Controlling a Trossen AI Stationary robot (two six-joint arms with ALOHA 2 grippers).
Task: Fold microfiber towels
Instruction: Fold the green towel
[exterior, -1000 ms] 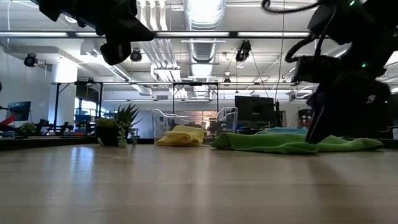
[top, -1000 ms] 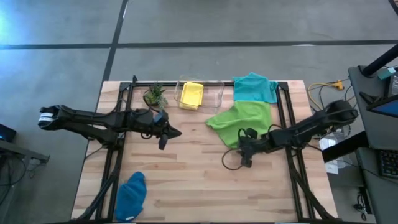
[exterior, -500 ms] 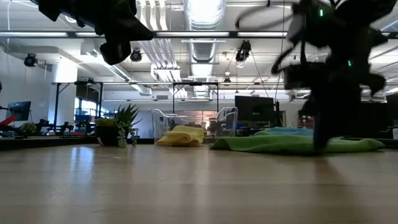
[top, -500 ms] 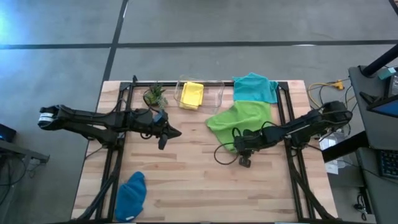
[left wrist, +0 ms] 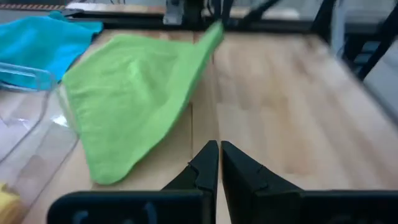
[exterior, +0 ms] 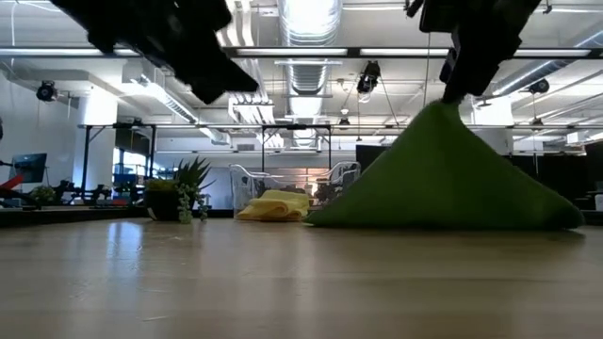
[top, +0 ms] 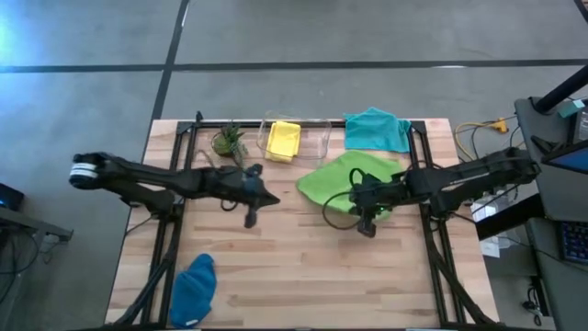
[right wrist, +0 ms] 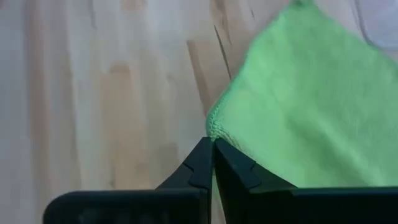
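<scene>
Left to right: the dark blue towel is lying bunched at the bench's near left corner, the left claw is hovering pinched together and empty, and the yellow towel is sitting folded in the clear bin. The right claw is clamping a corner of the soft lime green towel, tenting it above the bench; beyond it the teal towel is lying rumpled, so most folding appears undone.

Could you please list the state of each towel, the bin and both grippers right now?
Lime green towel: pinched at one point, lifted into a tent.
Yellow towel: folded, in the clear bin.
Teal towel: crumpled at the far edge.
Dark blue towel: bunched at the near edge.
Right gripper: shut on the lime green towel.
Left gripper: shut, empty.
</scene>
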